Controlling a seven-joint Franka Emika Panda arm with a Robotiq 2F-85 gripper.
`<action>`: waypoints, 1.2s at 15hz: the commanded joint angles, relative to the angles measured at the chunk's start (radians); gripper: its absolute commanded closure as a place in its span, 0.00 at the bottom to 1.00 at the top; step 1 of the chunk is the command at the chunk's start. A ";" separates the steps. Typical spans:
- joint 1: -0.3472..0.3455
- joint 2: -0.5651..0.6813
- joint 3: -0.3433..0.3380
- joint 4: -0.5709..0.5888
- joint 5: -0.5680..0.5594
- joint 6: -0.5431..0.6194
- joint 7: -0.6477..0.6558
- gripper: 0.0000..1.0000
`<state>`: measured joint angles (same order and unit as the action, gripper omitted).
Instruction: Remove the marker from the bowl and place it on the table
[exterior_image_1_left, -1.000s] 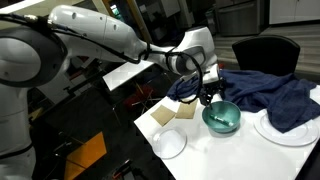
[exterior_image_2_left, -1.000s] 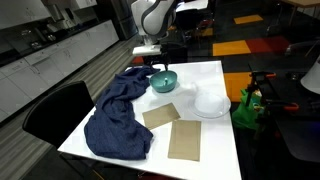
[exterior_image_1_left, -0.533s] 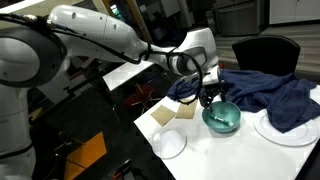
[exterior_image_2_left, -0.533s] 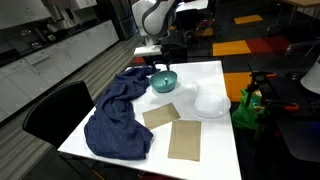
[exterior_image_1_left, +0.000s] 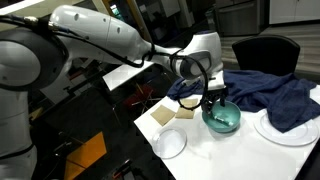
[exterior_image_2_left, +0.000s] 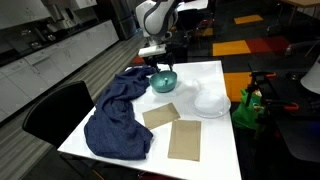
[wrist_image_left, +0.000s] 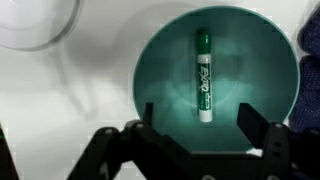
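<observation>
The teal-green bowl (wrist_image_left: 215, 80) stands on the white table (wrist_image_left: 90, 110) and fills the wrist view; it also shows in both exterior views (exterior_image_1_left: 222, 119) (exterior_image_2_left: 164, 81). The marker (wrist_image_left: 203, 74), white with a green cap, lies flat inside the bowl, cap pointing away from my jaws. My gripper (wrist_image_left: 196, 125) is open, its two fingers spread over the bowl's near part, with the marker's white end just beyond the gap between them. In both exterior views the gripper (exterior_image_1_left: 209, 97) (exterior_image_2_left: 160, 67) hangs directly above the bowl.
A dark blue cloth (exterior_image_1_left: 265, 90) (exterior_image_2_left: 118, 115) lies beside the bowl. White plates sit nearby (exterior_image_1_left: 169, 144) (exterior_image_1_left: 283, 128) (exterior_image_2_left: 210, 101) (wrist_image_left: 35, 20). Two tan square mats (exterior_image_2_left: 175, 130) lie on the table. A black chair (exterior_image_2_left: 50, 110) stands at the table's side.
The gripper has shifted slightly toward the bowl's centre and sits a little lower over it. The marker and bowl have not moved.
</observation>
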<state>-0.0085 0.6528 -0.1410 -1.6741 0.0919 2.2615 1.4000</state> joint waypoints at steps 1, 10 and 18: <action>-0.011 0.014 0.013 0.002 0.026 -0.001 -0.043 0.15; 0.000 0.075 0.000 0.019 0.018 0.018 -0.031 0.15; 0.004 0.136 -0.004 0.060 0.021 0.071 -0.022 0.15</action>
<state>-0.0082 0.7623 -0.1410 -1.6524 0.0986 2.3210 1.3794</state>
